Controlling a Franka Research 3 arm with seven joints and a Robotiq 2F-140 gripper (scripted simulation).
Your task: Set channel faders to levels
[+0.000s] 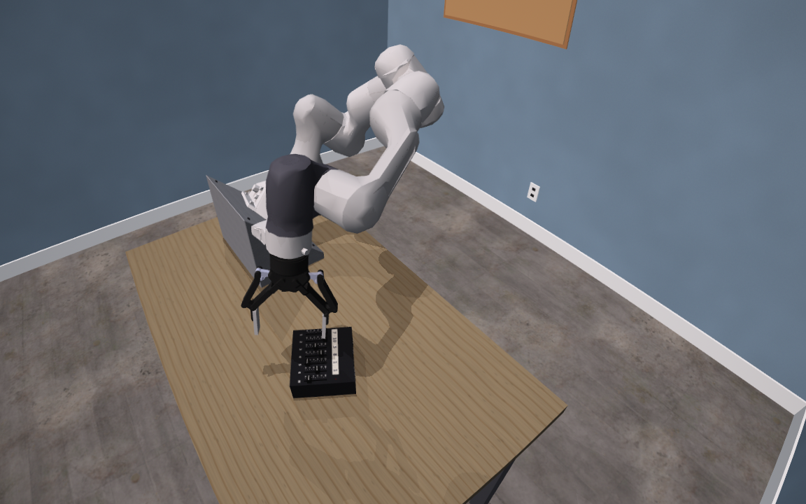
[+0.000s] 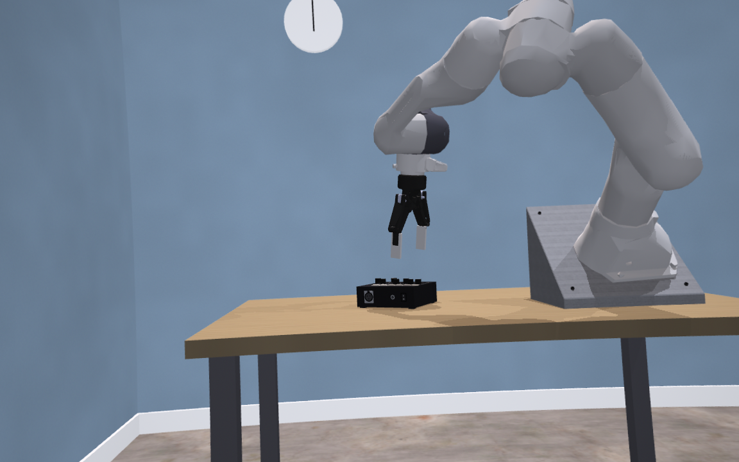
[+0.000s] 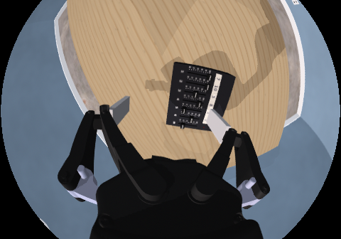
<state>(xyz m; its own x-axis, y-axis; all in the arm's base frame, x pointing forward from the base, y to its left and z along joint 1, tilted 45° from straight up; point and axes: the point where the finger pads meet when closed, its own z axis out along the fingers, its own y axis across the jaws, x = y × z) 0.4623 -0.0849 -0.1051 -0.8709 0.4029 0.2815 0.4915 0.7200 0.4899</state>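
Observation:
The black lighting desk [image 1: 322, 361] stands on its feet on the wooden table. It carries several faders in a row and a white tape strip [image 1: 336, 352] with small figures I cannot read. It also shows in the exterior view [image 2: 396, 293] and in the wrist view [image 3: 200, 97]. My gripper [image 1: 290, 316] hangs well above the desk, fingers pointing down, wide open and empty. In the wrist view the gripper [image 3: 168, 119] has one finger over the desk's tape end and the other over bare table. The fader cap positions are too small to tell.
The grey wedge base [image 2: 602, 258] of the arm stands on the table behind the desk. The table edge [image 2: 475, 335] runs in front of the desk in the exterior view.

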